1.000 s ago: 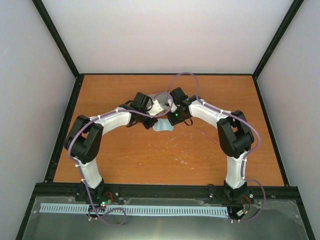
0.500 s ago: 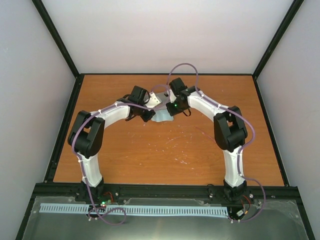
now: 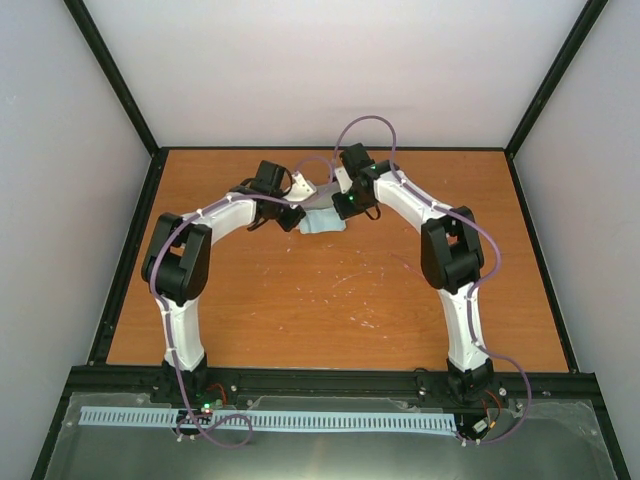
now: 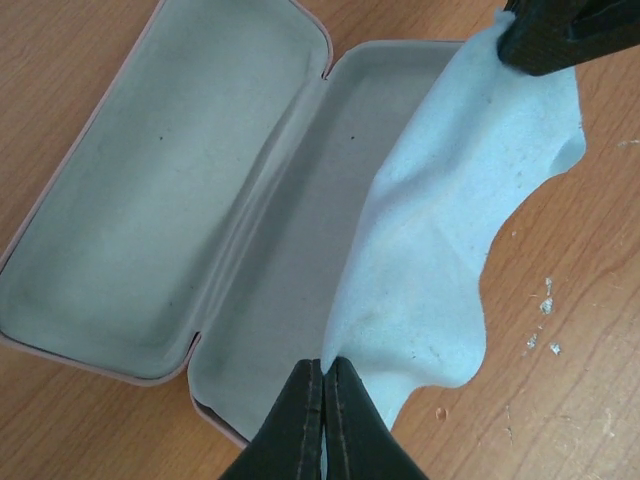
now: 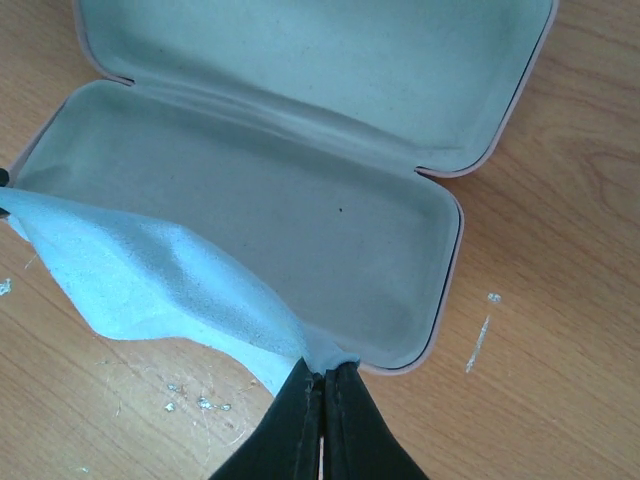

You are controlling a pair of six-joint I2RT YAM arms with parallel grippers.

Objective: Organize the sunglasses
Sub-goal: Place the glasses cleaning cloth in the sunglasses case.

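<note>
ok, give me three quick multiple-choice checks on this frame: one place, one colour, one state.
1. Where is the light blue fabric cloth?
A. Across one half of the pink oblong hard case and out over the orange wooden table
B. Folded flat at the table's near edge
C. Tucked fully inside the case

2. The case's lining is
A. black
B. pale grey
C. red

3. The case is
A. shut
B. standing on end
C. open, lining up

Key:
1 A: both wrist views show the cloth covering part of one half and passing its rim over the wood.
2 B: both halves show pale grey felt.
3 C: the two halves lie spread apart at the hinge.
</note>
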